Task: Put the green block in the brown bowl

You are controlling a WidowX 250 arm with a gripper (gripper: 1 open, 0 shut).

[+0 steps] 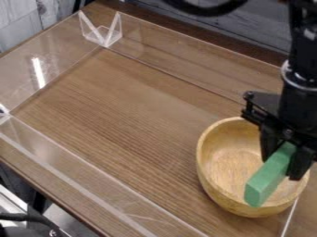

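Note:
The green block point(269, 181) is a bright green bar hanging tilted over the brown bowl point(223, 163), its lower end over the bowl's front rim. My gripper point(292, 157) comes down from the upper right and is shut on the green block's upper end. The bowl is wide, tan wood, standing at the table's right front. I cannot tell whether the block's lower end touches the bowl.
A clear plastic wall point(74, 162) runs around the wooden table top point(118, 106). A small clear bracket point(102, 28) stands at the back left. The table's front edge drops off at the lower left.

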